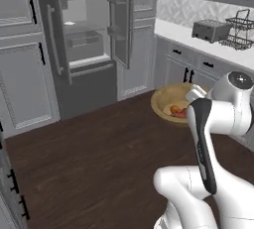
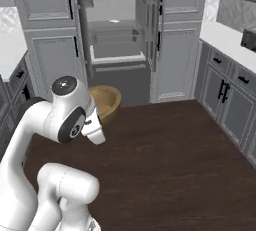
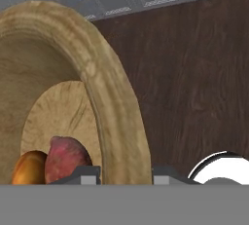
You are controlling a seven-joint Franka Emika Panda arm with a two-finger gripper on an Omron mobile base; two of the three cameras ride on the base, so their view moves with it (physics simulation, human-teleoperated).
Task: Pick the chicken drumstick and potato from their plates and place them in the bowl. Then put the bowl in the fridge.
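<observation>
Both foods — chicken drumstick (image 3: pixel 28 168) and potato (image 3: pixel 67 158) — lay inside the bowl (image 3: pixel 114 107), whose rim the end effector (image 3: pixel 125 174) had clamped, carrying it above the floor toward the open fridge (image 1: pixel 84 29) at twelve o'clock.

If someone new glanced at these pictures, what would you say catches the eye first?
Most striking is the wooden bowl, carried above the dark floor with the end effector shut on its rim; the golden drumstick and reddish potato lie together inside it. Next comes the fridge straight ahead, its doors standing wide open on pale shelves. A toaster sits on the white counter to the right.
</observation>
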